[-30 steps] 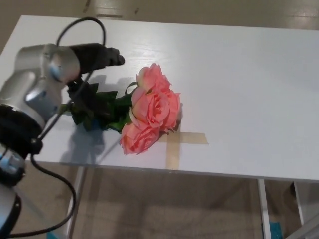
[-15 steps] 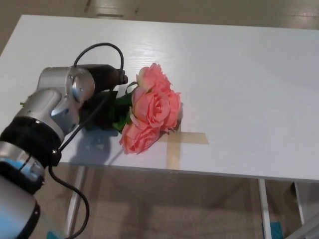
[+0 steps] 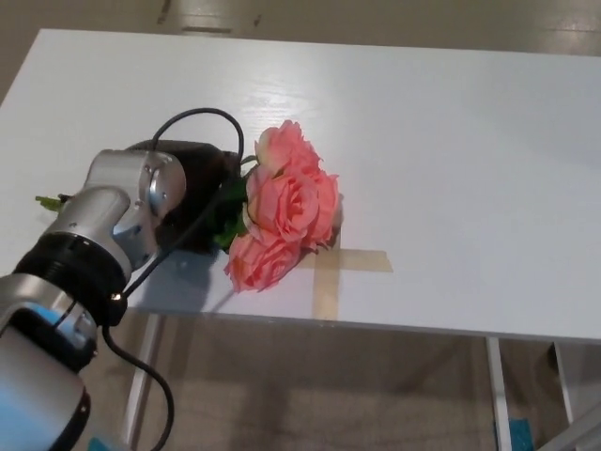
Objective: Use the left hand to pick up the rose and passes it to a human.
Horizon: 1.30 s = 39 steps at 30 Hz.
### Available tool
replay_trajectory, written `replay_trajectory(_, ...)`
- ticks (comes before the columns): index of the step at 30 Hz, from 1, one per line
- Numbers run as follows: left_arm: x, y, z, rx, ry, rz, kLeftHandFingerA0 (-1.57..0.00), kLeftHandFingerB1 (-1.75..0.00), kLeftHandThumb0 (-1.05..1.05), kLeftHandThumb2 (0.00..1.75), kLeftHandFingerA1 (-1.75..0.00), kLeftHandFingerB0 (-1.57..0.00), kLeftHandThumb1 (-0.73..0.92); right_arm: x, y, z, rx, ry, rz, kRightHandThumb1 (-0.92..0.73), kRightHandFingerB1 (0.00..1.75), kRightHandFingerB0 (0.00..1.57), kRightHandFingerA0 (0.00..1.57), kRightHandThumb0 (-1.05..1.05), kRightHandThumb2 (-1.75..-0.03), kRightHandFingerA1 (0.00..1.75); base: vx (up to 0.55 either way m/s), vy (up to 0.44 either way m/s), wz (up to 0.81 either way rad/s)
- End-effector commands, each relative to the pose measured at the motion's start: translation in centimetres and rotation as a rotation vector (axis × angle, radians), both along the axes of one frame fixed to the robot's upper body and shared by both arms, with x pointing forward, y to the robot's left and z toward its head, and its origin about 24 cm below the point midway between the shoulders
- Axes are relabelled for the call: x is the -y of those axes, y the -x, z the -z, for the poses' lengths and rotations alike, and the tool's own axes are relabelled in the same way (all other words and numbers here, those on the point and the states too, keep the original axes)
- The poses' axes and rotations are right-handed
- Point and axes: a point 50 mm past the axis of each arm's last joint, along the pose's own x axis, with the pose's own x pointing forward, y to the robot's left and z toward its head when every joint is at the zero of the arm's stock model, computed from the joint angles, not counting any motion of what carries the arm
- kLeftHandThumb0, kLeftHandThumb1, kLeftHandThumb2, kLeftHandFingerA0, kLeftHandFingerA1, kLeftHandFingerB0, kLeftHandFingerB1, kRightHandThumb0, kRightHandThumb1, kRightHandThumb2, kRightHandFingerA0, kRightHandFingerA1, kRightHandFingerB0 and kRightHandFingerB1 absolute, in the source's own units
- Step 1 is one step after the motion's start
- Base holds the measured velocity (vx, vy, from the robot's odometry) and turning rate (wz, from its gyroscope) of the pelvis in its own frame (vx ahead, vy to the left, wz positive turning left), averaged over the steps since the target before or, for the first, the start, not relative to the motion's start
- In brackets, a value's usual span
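A bunch of pink roses (image 3: 286, 207) lies on the white table (image 3: 451, 150), blooms toward the right, over a cross of tan tape (image 3: 333, 268). The green leaves (image 3: 230, 216) and stem run to the left, mostly hidden; a stem tip (image 3: 47, 201) pokes out at the far left. My left hand (image 3: 197, 183) is black and sits low over the leaves, just left of the blooms. The silver wrist (image 3: 122, 207) covers most of it, so its fingers are hidden. The right hand does not show.
The table's front edge (image 3: 376, 327) runs just below the roses, with a table leg (image 3: 498, 390) and floor beyond it. A black cable (image 3: 202, 117) loops above the left wrist.
The left arm has come down over the stem, now covering most of the leaves. The roses have not moved.
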Motion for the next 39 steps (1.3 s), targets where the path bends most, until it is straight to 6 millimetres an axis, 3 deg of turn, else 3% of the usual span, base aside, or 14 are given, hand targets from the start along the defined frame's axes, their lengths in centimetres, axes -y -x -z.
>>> replay_trajectory(1, 0.2, 0.6, 1.7, 0.036, -0.093, 0.064, -0.72, -0.34, -0.28, 0.62, -0.59, -0.41, 0.68, -0.2, 0.2, 0.2, -0.023, -0.013, 0.004, -0.62, 0.42, 0.58, 0.73, -0.36, -0.58, 0.48, 0.00, 0.000, 0.00)
replay_trajectory(4, 0.2, 0.6, 1.7, 0.041, -0.094, 0.067, -0.72, -0.34, -0.28, 0.62, -0.59, -0.41, 0.68, -0.2, 0.2, 0.2, -0.023, -0.013, 0.004, -0.62, 0.42, 0.58, 0.73, -0.36, -0.58, 0.48, 0.00, 0.000, 0.00)
replay_trajectory(5, 0.1, 0.8, 2.2, 0.097, -0.064, 0.084, -0.67, -0.41, -0.22, 0.59, -1.53, -0.61, 0.62, -0.2, 0.1, 0.2, -0.020, -0.013, 0.002, -0.62, 0.42, 0.58, 0.73, -0.36, -0.58, 0.48, 0.00, 0.000, 0.00)
replay_trajectory(6, 0.1, 0.9, 2.5, 0.134, -0.045, 0.095, -0.68, -0.41, -0.19, 0.57, -1.59, -0.63, 0.61, -0.2, 0.0, 0.1, -0.018, -0.012, 0.000, -0.62, 0.42, 0.58, 0.73, -0.36, -0.58, 0.48, 0.00, 0.000, 0.00)
replay_trajectory(10, 0.0, 1.0, 2.6, 0.174, -0.028, 0.107, -0.64, -0.42, -0.23, 0.58, -1.55, -0.63, 0.62, -0.2, -0.1, 0.1, -0.016, -0.011, -0.002, -0.62, 0.42, 0.58, 0.73, -0.36, -0.58, 0.48, 0.00, 0.000, 0.00)
replay_trajectory(11, 0.2, 1.1, 2.5, 0.206, -0.029, 0.131, -0.72, -0.46, -0.27, 0.62, -1.39, -0.64, 0.55, -0.2, -0.2, 0.0, -0.008, -0.013, 0.002, -0.62, 0.42, 0.58, 0.74, -0.36, -0.59, 0.48, 0.00, 0.000, 0.00)
replay_trajectory(12, 0.2, 1.1, 2.4, 0.207, -0.027, 0.134, -0.70, -0.43, -0.21, 0.58, -1.36, -0.66, 0.58, -0.2, -0.2, 0.0, -0.008, -0.013, 0.003, -0.62, 0.42, 0.58, 0.74, -0.36, -0.59, 0.48, 0.00, 0.000, 0.00)
replay_trajectory(18, 0.4, 1.2, 2.6, 0.214, -0.022, 0.145, -0.72, -0.44, -0.22, 0.58, -1.32, -0.67, 0.57, -0.3, -0.3, 0.0, -0.001, -0.014, 0.003, -0.63, 0.42, 0.58, 0.74, -0.36, -0.59, 0.48, 0.00, 0.000, 0.00)
replay_trajectory(31, 0.8, 1.4, 2.1, 0.300, 0.002, 0.189, -0.75, -0.43, -0.23, 0.57, -1.39, -0.66, 0.59, -0.4, -0.3, 0.0, -0.002, -0.016, -0.001, -0.63, 0.42, 0.59, 0.74, -0.36, -0.59, 0.48, 0.00, 0.000, 0.00)
replay_trajectory(32, 0.7, 1.1, 1.0, 0.344, 0.035, 0.185, -0.72, -0.43, -0.23, 0.59, -1.47, -0.63, 0.57, -0.4, -0.4, 0.0, -0.003, -0.013, -0.003, -0.63, 0.42, 0.59, 0.74, -0.36, -0.59, 0.48, 0.00, 0.000, 0.00)
replay_trajectory(36, 0.6, 1.2, 0.9, 0.349, 0.040, 0.185, -0.72, -0.43, -0.23, 0.59, -1.47, -0.63, 0.57, -0.4, -0.5, 0.0, -0.004, -0.013, -0.003, -0.63, 0.42, 0.59, 0.74, -0.36, -0.59, 0.48, 0.00, 0.000, 0.00)
replay_trajectory(39, 0.6, 1.3, -0.4, 0.398, 0.078, 0.214, -0.71, -0.44, -0.27, 0.60, -1.49, -0.66, 0.59, -0.3, 0.0, 0.1, -0.012, -0.011, 0.000, -0.63, 0.42, 0.59, 0.73, -0.36, -0.58, 0.47, 0.00, 0.000, 0.00)
